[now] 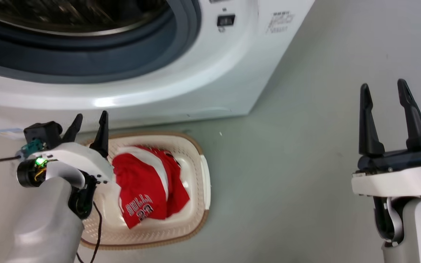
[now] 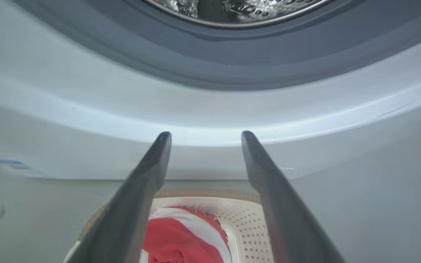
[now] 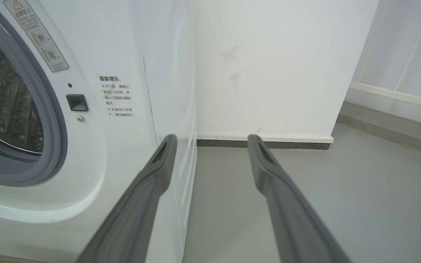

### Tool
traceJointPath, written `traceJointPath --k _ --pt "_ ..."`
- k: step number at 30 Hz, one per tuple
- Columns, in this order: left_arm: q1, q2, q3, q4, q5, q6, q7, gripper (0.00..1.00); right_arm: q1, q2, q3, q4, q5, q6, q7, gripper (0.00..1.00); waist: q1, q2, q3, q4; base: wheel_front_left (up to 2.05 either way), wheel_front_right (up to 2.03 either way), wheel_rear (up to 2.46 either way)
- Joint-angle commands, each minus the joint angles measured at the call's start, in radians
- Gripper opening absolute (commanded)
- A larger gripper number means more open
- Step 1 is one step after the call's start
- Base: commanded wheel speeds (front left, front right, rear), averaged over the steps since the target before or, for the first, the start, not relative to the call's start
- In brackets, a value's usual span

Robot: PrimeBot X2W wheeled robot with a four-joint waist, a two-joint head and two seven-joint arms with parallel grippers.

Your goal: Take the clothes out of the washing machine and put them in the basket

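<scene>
Above basket rim — left fingers released, aimed at washing machine | right fingers level, released | clothes in basket

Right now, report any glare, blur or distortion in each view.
Head view: glare streak low on the washing machine, clothes blurred. Left wrist view: left gripper soft, the machine's front bowed by the lens. Right wrist view: right gripper blurred near the lens, wall evenly lit.

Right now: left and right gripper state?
Left gripper: open, holding nothing.
Right gripper: open, holding nothing.
</scene>
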Motion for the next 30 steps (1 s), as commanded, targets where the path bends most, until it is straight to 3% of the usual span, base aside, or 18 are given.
traceJointPath --k 1,6,7,10,15,22,30 --pt "0.041 -0.009 0.03 -0.057 0.047 -0.002 -0.002 1.0 0.021 0.001 -0.009 0.006 -0.006 -0.001 -0.002 1.0 0.0 -0.0001 -0.09 0.045 0.0 0.0 0.0" --pt "0.153 -0.052 0.152 -0.26 0.171 0.005 -0.002 1.0 0.052 0.001 -0.016 0.016 -0.018 -0.001 -0.002 1.0 0.0 -0.0001 -0.173 0.077 0.0 0.0 0.0" --pt "0.212 -0.08 0.217 -0.36 0.224 0.009 -0.002 1.0 0.07 0.001 -0.012 0.016 -0.028 -0.001 -0.002 1.0 0.0 -0.0001 -0.207 0.089 0.0 0.0 0.0" --pt "0.304 -0.124 0.298 -0.491 0.306 0.016 -0.003 1.0 0.094 0.001 -0.015 0.015 -0.029 -0.001 -0.002 1.0 0.0 -0.0001 -0.251 0.098 0.0 0.0 0.0" --pt "0.435 -0.186 0.376 -0.651 0.436 0.025 -0.002 1.0 0.138 0.001 -0.021 0.011 -0.027 -0.001 -0.002 1.0 0.0 -0.0001 -0.31 0.109 0.0 0.0 0.0" --pt "0.576 -0.236 0.409 -0.732 0.547 0.036 -0.002 1.0 0.205 0.001 -0.032 0.006 -0.016 -0.001 -0.002 1.0 0.0 -0.0001 -0.368 0.114 0.0 0.0 0.0" --pt "0.671 -0.266 0.418 -0.791 0.599 0.063 -0.003 1.0 0.243 0.001 -0.03 0.004 -0.008 -0.001 -0.002 1.0 0.0 -0.0001 -0.404 0.1 0.0 0.0 0.0"
